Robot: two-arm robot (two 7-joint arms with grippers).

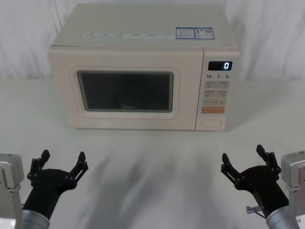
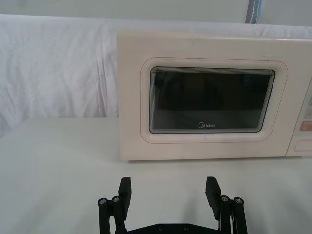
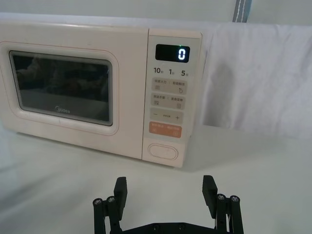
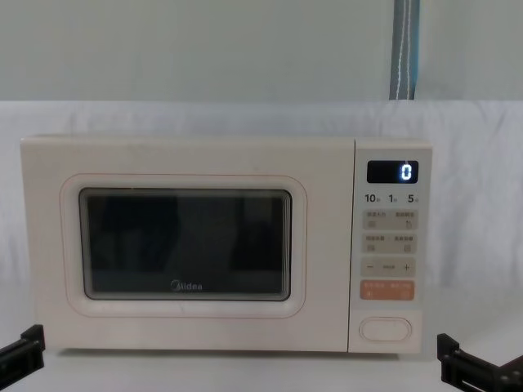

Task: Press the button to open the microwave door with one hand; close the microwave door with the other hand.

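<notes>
The microwave door (image 1: 125,98) is shut, and it sits at the back of the white table (image 1: 152,162). The button (image 1: 212,122) is at the bottom of the keypad, right of the door. The left gripper (image 1: 62,160) and the right gripper (image 1: 244,157) hang low in front, well apart from the microwave, fingers spread wide, holding nothing.

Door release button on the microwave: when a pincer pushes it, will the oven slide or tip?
Probably not tip: the button sits low on the keypad panel, near the base. The microwave looks wide and boxy, so likely heavy enough to stay. Some backward sliding seems possible, since it rests on a smooth white cloth. The button itself looks rigid and broad.
</notes>
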